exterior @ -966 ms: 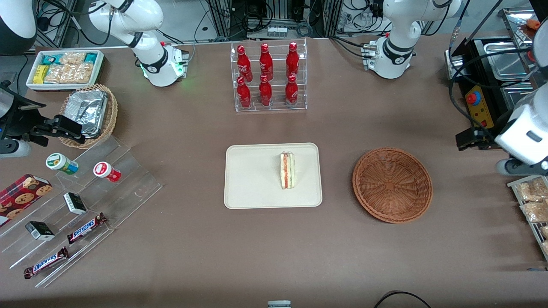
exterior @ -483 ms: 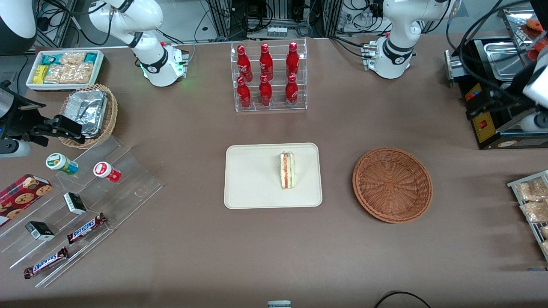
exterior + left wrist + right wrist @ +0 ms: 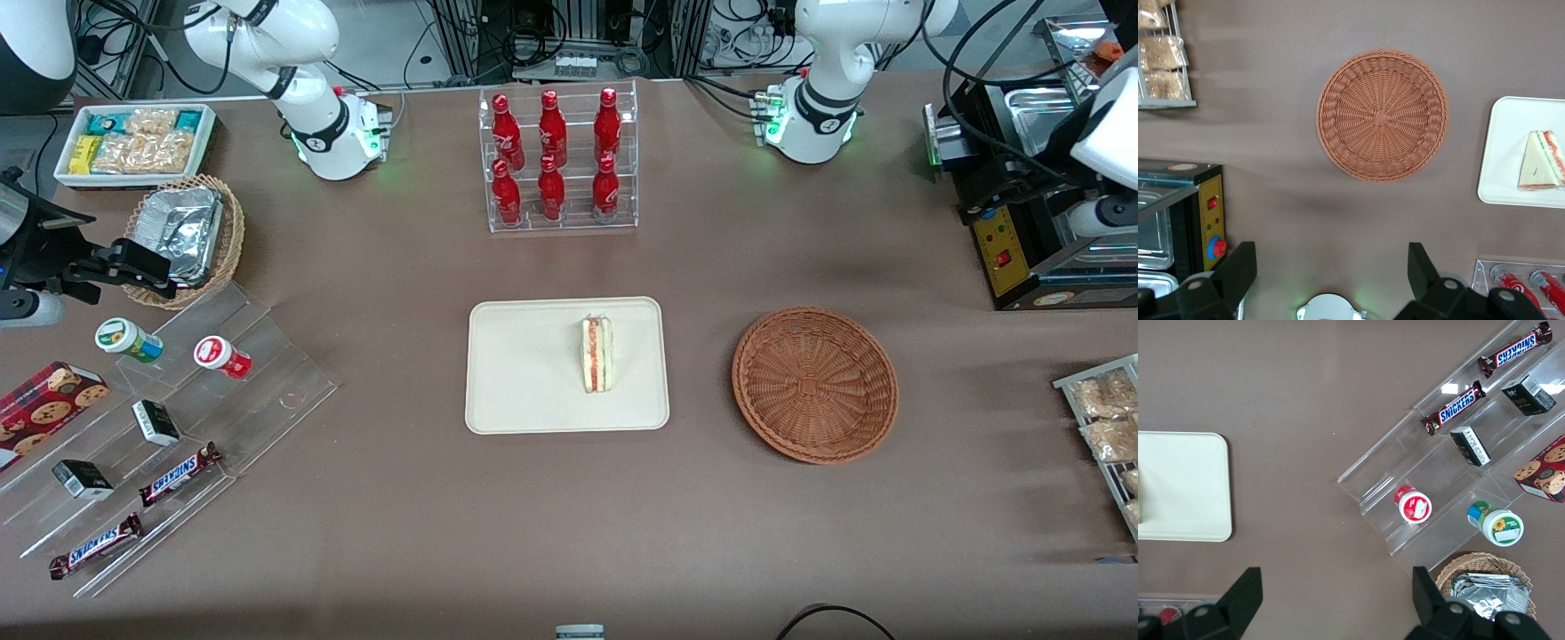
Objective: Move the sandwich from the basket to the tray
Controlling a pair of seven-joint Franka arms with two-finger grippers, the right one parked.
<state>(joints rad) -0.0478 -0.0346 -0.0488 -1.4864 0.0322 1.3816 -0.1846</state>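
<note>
The sandwich, a pale wedge with red and green layers, lies on the cream tray at the table's middle. The reddish-brown wicker basket stands beside the tray toward the working arm's end, with nothing in it. My gripper hangs high over the table at that end, farther from the front camera than the basket and well apart from it. Its fingers are spread wide, and bare table and a white robot arm's base show between them.
A black appliance with a red button sits at the working arm's end, with a wire rack of snack packets nearer the camera. A clear rack of red bottles stands farther back than the tray.
My gripper has drawn back from beside the basket, moving away from the front camera toward the black appliance. The sandwich, tray and basket have not moved.
</note>
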